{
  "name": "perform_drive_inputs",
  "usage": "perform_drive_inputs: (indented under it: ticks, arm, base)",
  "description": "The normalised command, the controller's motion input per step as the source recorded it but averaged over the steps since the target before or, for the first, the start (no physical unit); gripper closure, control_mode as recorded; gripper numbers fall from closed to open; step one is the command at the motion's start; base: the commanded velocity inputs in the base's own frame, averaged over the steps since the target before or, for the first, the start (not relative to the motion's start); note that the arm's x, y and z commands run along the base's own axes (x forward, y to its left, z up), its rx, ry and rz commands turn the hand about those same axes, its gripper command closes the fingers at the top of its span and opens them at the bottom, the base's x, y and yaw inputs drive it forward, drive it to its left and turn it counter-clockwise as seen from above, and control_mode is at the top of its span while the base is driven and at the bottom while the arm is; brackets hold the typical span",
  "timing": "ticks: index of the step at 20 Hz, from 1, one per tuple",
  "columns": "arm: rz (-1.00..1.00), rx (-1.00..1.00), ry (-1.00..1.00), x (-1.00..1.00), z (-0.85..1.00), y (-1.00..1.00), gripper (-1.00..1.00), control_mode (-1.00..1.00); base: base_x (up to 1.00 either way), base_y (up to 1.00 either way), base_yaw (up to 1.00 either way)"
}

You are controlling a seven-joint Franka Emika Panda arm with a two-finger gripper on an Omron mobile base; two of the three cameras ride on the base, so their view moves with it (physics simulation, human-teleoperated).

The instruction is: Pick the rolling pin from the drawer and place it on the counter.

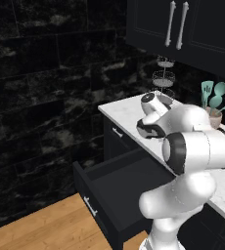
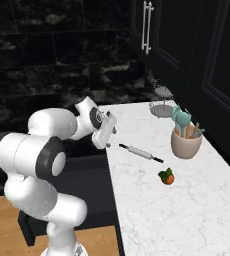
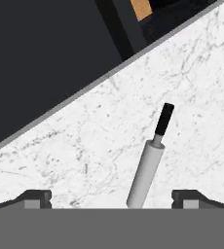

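pin (image 2: 137, 152) lying on counter (image 2: 187, 210) | gripper (image 3: 112, 198) spreading wide, holding nothing | you're handling something stiff, light, roll-prone; take the barrel's middle

Counter (image 2: 197, 215): white marble look, faint grey veins, smooth, low sheen. Rolling pin (image 2: 139, 152) on counter: matt pale barrel, dark matt handles. Drawer (image 1: 115, 191) below counter edge: flat black, matt, small silvery metal bar handle. Crock (image 2: 186, 144) on counter: beige, ceramic-like, matt. Floor (image 1: 46, 227) below drawer: warm wood planks.
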Motion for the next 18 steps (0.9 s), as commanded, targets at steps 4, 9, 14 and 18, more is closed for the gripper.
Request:
perform_drive_inputs:
  ticks: [4, 9, 14, 18]
  arm:
    - [0.00, -0.18, 0.15, -0.90, 1.00, 0.31, -1.00, -1.00]
    - [0.00, -0.04, 0.13, -0.99, 1.00, 0.36, -1.00, -1.00]
    - [0.00, 0.01, 0.07, -1.00, 0.88, 0.35, -1.00, -1.00]
    - [0.00, 0.07, -0.04, -1.00, 0.44, 0.64, -1.00, -1.00]
  base:
    - [0.00, 0.00, 0.00]
    - [0.00, 0.00, 0.00]
    - [0.00, 0.00, 0.00]
    - [0.00, 0.00, 0.00]
